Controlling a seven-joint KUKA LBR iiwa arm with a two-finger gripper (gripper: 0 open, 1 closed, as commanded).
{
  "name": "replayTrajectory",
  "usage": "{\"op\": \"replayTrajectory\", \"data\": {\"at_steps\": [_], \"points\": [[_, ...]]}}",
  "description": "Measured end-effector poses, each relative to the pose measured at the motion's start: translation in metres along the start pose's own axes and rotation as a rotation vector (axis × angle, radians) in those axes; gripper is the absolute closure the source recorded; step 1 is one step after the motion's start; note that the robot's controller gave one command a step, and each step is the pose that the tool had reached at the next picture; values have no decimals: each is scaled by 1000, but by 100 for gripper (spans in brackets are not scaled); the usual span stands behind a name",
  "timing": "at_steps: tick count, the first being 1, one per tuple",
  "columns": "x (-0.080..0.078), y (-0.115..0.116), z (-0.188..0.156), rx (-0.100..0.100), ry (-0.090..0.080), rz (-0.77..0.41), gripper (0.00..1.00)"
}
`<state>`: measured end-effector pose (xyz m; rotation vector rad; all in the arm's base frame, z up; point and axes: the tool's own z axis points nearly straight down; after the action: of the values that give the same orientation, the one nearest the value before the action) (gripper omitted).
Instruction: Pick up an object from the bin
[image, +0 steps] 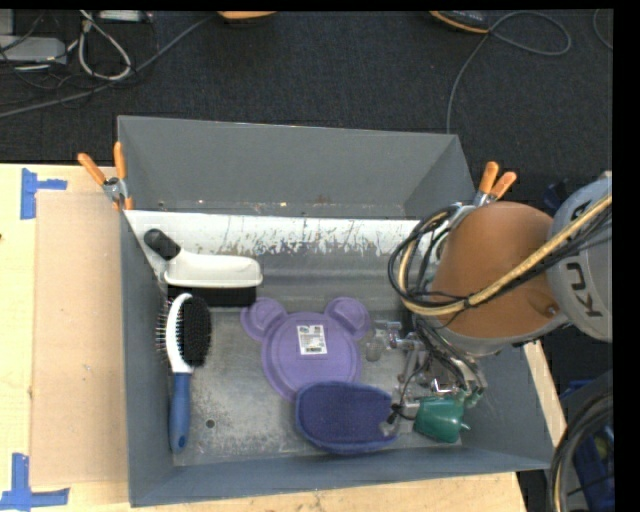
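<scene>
Evidently I had the gripper down in the bin's lower-right corner, right by a small green object beside the dark blue oval pad, the nearest thing to pick by my reckoning, though I could not tell whether its grip was open.

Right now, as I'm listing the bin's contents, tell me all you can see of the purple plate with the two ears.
The purple plate looks like smooth lilac plastic: a round body with two round ears pointing towards the far wall, and a white sticker label at its centre. It lies flat on the bin floor, about mid-bin. A dark blue oval pad overlaps its near edge.
</scene>
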<state>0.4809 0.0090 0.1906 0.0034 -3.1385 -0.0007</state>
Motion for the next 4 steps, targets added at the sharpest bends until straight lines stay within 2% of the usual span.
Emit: {"op": "replayTrajectory", "data": {"at_steps": [1,2,3,4], "points": [[0,0,0,0,0,0,0],[-6,17,74,-1,-2,40,0],[-5,19,121,-1,1,36,0],[-5,31,120,2,2,51,0]]}}
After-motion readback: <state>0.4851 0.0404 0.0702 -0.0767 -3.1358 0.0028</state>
